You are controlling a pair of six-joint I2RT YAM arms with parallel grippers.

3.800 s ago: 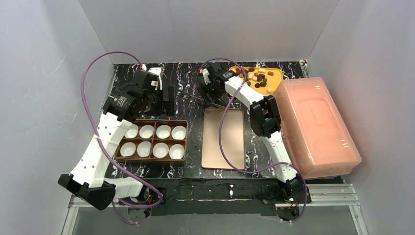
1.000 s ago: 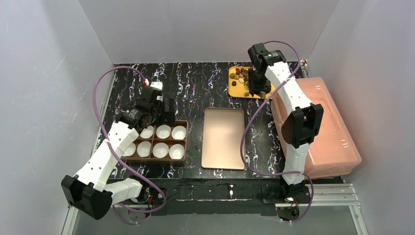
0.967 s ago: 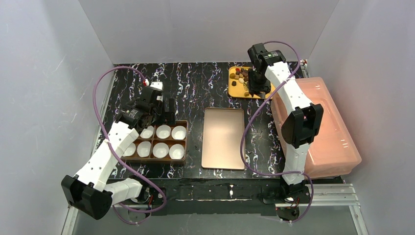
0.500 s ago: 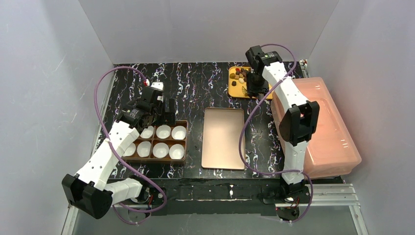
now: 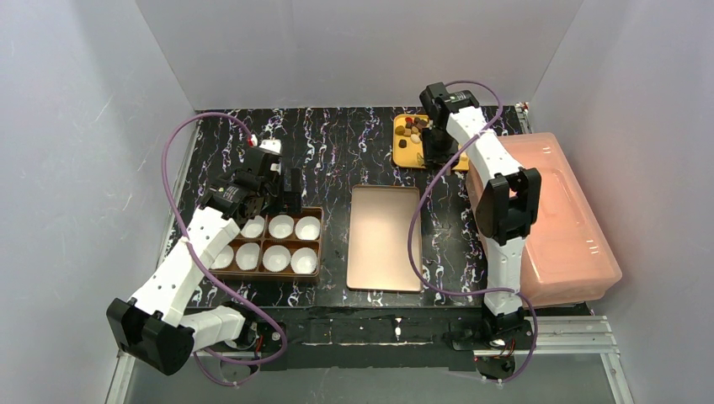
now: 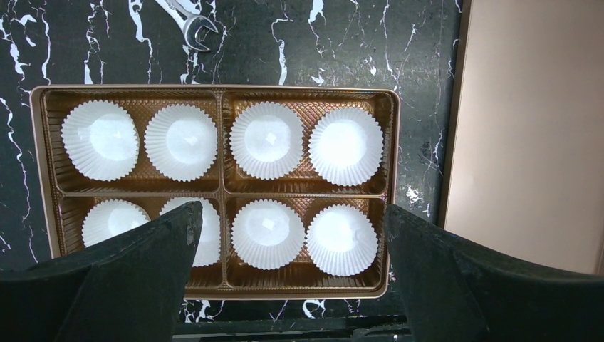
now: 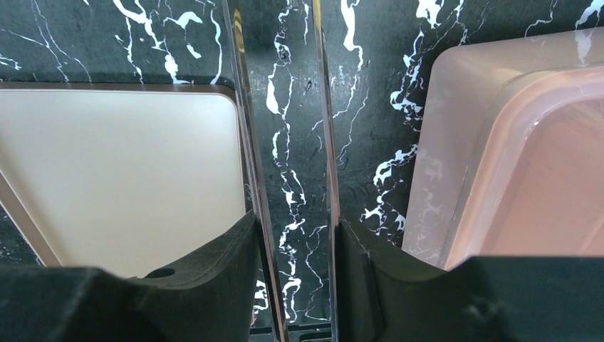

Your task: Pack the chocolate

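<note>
Top external view: a flat copper-brown rectangular lid [image 5: 385, 238] lies on the black worktop with white marble veins [image 5: 337, 143], and I give all places from this lid. Behind the lid and a little to its right stands an orange-yellow oblong plate [image 5: 401, 158]. The chocolate [image 5: 411, 128], small chunks in dark brown, tan and cream-white, lies on this plate, mostly in the part far from the lid. The white right arm [image 5: 492, 164] stretches over the plate, and the right jaws point down at it, just right of the heap of chunks. Right of the lid, near but apart from it, sits a big translucent pink plastic box [image 5: 547, 219].

Right wrist view: the right jaws stand a narrow gap apart, and bare worktop shows between them. The tips of the metal tongs they hold run out of the picture, so I cannot tell if they pinch a chunk.

Left wrist view: just left of the lid lies a brown rectangular tray [image 6: 222, 142] with four compartments. Each compartment holds two white fluted paper cups [image 6: 267, 140], eight in all, and every cup shows its white bottom. The left jaws, on the white left arm [image 5: 189, 252], hang above the tray, spread wide, and grip nothing. A small silver wrench [image 6: 194, 25] lies on the worktop behind the tray, well left of the lid.
</note>
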